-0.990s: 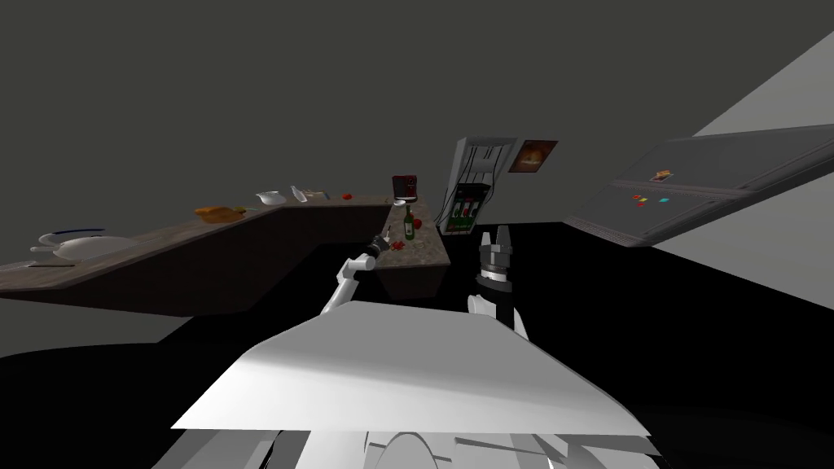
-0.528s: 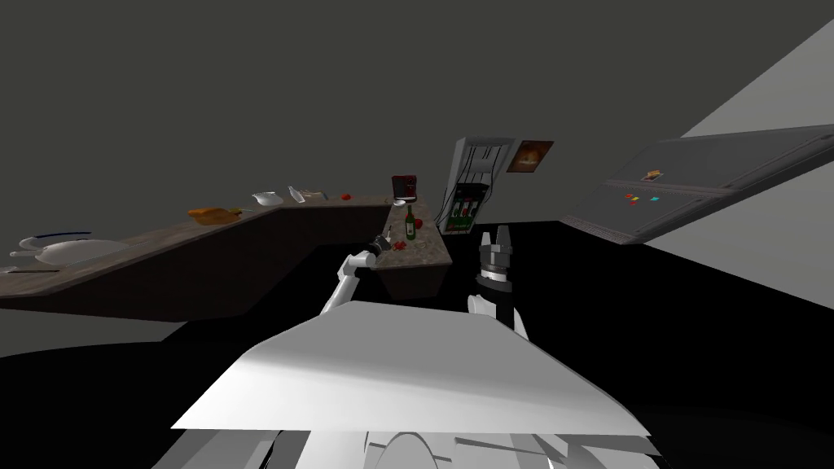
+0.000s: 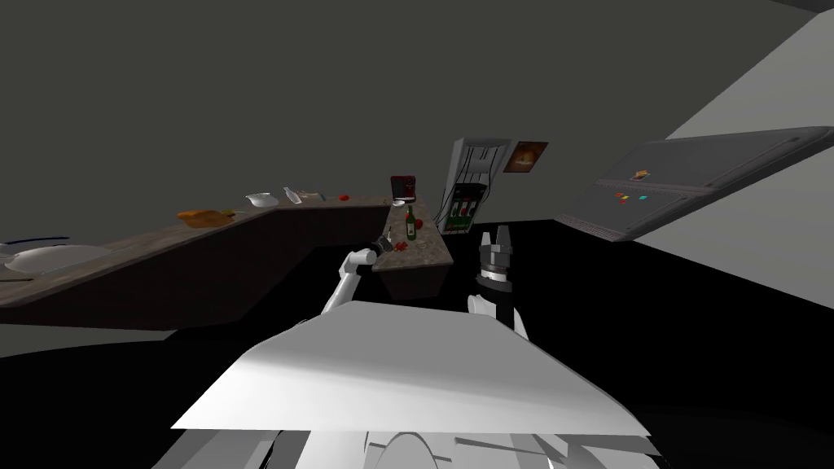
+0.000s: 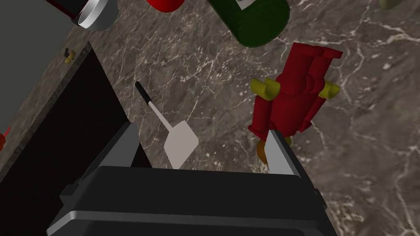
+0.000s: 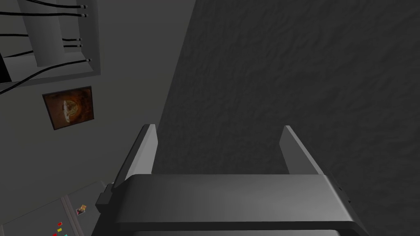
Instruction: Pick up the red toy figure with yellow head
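The red toy figure (image 4: 293, 100) lies flat on the brown marbled counter (image 4: 369, 135), with yellow hands and its yellow head partly hidden behind one finger of my left gripper (image 4: 205, 147). That gripper hovers open over the counter, the figure just beyond and beside one fingertip, nothing held between the fingers. In the head view the left gripper (image 3: 384, 242) reaches over the near end of the counter beside the small red figure (image 3: 400, 246). My right gripper (image 3: 495, 238) is raised beside the counter and stands open in the right wrist view (image 5: 217, 149).
A small spatula (image 4: 170, 127) with a black handle lies between the left fingers. A green bottle (image 4: 251, 18), a red round object (image 4: 165, 4) and a metal-rimmed vessel (image 4: 94, 14) stand just past the toy. The counter's edge (image 4: 61, 94) drops to a black area. Bowls and dishes (image 3: 262, 199) sit along the long counter.
The head view has shifted slightly, with the long counter and its dishes sliding left, so I have turned a little. The left gripper stays over the counter by the toy.
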Robot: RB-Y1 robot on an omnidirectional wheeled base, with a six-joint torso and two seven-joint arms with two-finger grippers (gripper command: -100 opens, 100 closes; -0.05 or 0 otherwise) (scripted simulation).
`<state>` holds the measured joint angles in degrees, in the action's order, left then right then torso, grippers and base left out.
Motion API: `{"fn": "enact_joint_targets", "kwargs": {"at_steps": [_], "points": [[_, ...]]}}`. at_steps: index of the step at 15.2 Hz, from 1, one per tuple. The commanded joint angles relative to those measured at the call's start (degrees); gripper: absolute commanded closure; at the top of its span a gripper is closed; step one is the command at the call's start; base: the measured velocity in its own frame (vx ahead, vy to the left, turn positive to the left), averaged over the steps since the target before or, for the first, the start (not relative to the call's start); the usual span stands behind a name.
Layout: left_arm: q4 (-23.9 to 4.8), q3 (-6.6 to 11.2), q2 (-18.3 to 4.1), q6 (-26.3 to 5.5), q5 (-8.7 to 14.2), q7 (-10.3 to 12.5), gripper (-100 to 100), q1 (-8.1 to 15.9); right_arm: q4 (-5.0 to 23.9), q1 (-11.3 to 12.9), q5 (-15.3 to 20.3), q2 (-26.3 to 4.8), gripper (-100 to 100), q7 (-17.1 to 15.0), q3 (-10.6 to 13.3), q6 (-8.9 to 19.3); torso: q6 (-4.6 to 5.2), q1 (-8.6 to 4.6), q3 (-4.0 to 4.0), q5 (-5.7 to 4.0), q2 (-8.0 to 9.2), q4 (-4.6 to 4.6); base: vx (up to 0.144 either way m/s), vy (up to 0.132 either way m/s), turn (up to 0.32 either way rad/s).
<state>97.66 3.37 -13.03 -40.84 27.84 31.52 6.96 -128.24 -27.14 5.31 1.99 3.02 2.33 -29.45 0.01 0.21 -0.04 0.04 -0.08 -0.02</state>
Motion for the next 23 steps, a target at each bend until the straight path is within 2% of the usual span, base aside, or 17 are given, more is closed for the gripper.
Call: {"fn": "enact_joint_targets", "kwargs": {"at_steps": [1,3,4,6,11,12,13,20,21,22,23], "points": [[-0.3,-0.03,0.1,-1.9,0.5,0.0,-100,0.3,0.0,0.0,0.0,0.0,0,0.0,0.0,0.0,0.0,0.0,0.0,0.0,0.0,0.0,0.015,0.054,-0.053],[-0.4,-0.1,0.5,-4.9,1.2,-0.1,-100,0.6,0.0,0.0,0.0,0.0,0,0.0,0.0,0.0,0.0,0.01,-0.02,0.01,-0.03,-0.01,0.023,0.055,-0.059],[-0.4,-0.1,0.5,-5.0,1.2,-0.1,-100,0.6,0.0,0.0,0.0,0.0,0,0.0,0.0,0.0,0.0,0.03,-0.03,0.01,-0.06,-0.01,0.033,0.053,-0.046],[-0.7,-0.27,0.9,-7.7,1.8,-0.2,-100,0.6,0.0,0.0,0.0,0.0,0,0.0,0.0,0.0,-0.01,0.0,-0.05,0.01,-0.08,-0.02,0.031,0.041,-0.052],[-2.5,-1.14,1.5,-11.5,2.3,-0.6,-100,-1.1,0.0,0.0,0.0,0.0,0,0.0,0.0,0.0,-0.01,-0.1,-0.08,-0.01,-0.12,-0.04,0.036,0.025,-0.059],[-2.8,-0.92,1.3,-10.3,2.4,-0.8,-100,-0.2,0.0,0.0,0.0,0.0,0,0.0,0.0,0.0,-0.01,-0.17,-0.07,-0.02,-0.1,-0.04,0.013,-0.005,-0.012],[-5.2,-0.78,1.7,-9.5,2.2,-1.1,-100,1.0,0.0,0.0,0.0,0.0,0,0.0,0.0,0.0,-0.01,-0.2,-0.04,-0.04,-0.07,-0.02,0.001,0.001,-0.037],[-10.3,-0.35,2.4,-7.0,1.6,-1.8,-100,3.8,0.0,0.0,0.0,0.0,0,0.0,0.0,0.0,0.0,-0.2,0.03,-0.04,0.06,0.01,-0.009,0.005,-0.035],[-9.4,-0.42,2.3,-7.5,1.7,-1.7,-100,3.3,0.0,0.0,0.0,0.0,0,0.0,0.0,0.0,0.0,-0.2,0.03,-0.04,0.06,0.01,-0.004,0.003,-0.015],[-7.4,-0.59,2.0,-8.4,2.0,-1.4,100,2.2,0.0,0.0,0.0,0.0,0,0.0,0.0,0.0,-0.01,-0.2,0.03,-0.04,0.05,0.01,0.004,-0.001,0.039],[-6.7,-0.66,1.9,-8.8,2.0,-1.3,100,1.8,0.0,0.0,0.0,0.0,0,0.0,0.0,0.0,-0.03,-0.2,0.02,-0.04,0.04,0.01,0.007,-0.008,0.051]]}}
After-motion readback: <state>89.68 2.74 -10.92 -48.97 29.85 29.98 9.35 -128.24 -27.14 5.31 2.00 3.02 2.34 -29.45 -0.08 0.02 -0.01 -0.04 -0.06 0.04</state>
